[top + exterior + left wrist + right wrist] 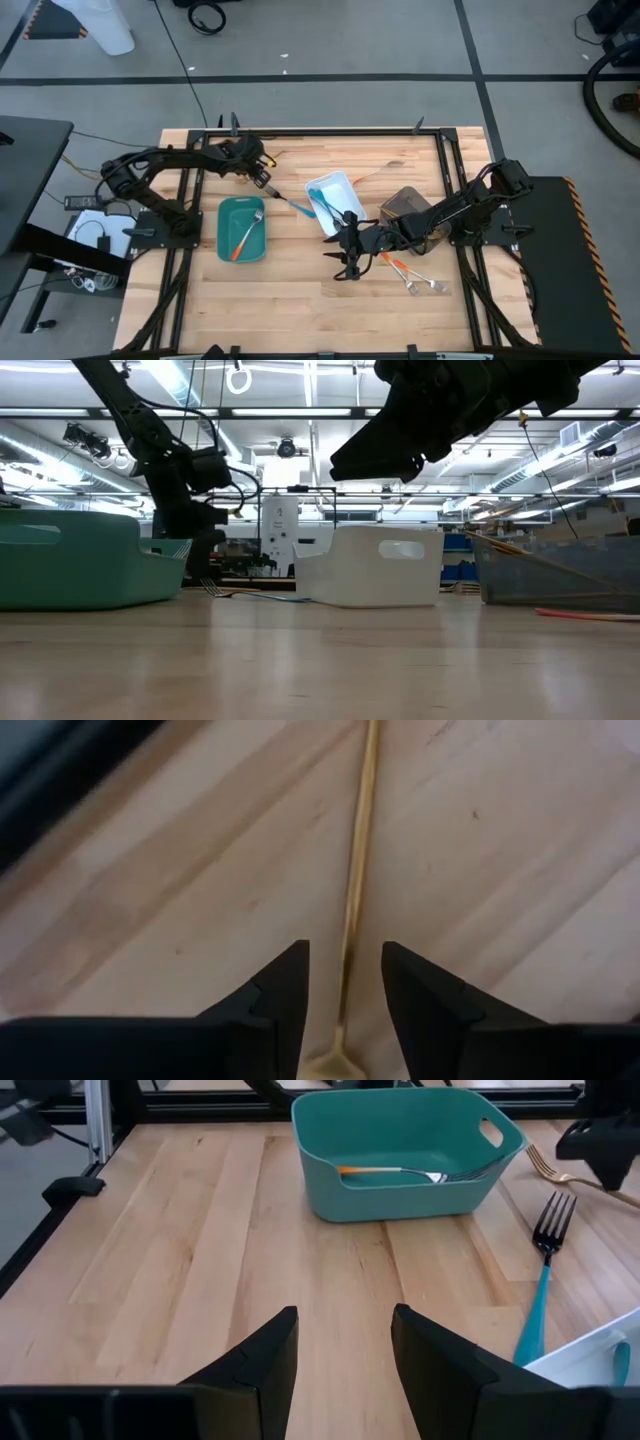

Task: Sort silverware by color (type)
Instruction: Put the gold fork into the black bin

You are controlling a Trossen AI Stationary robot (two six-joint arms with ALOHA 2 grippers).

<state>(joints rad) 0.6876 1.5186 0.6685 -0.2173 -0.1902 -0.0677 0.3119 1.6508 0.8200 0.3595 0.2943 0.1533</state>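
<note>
Lying flat: slim gold utensil (356,870), between open left claw (343,982).

Teal tray (228,238) w/ orange-handled fork (245,236) inside. White tray (343,186) holds blue-handled pieces (324,204). Grey-brown tray (401,201) next to it. Blue-handled fork (540,1275), dark tines, on pale wood counter (290,300). Gold utensil (355,900) under black left hand (345,982). Orange-handled pieces (405,272) near black right hand (348,262).
</note>
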